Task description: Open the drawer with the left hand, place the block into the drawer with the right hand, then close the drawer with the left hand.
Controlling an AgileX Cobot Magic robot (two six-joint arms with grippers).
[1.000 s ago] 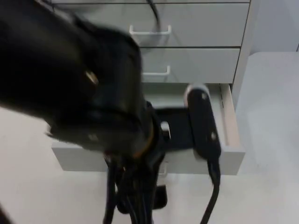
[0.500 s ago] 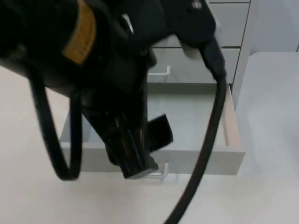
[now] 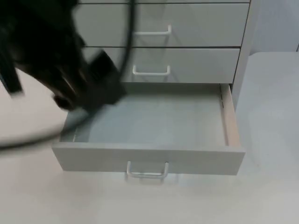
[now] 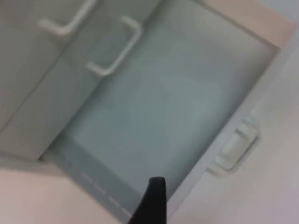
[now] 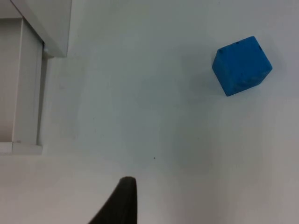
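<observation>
The left arm has swung off the drawer front to its left rear corner, leaving it open and empty. Whether the left claw is open or closed I cannot tell; likewise the right claw. The block lies on the counter, well apart from the right claw, beyond it and away from the drawer side.

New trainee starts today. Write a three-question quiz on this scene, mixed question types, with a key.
1. True or false: the bottom drawer stands open and holds nothing.
2. Where is the blue block? A) in the drawer B) on the table C) held by the right arm
3. Fill in: the left gripper is above the drawer's ____ side in the top view.

Key: 1 true; 2 B; 3 left.
</observation>
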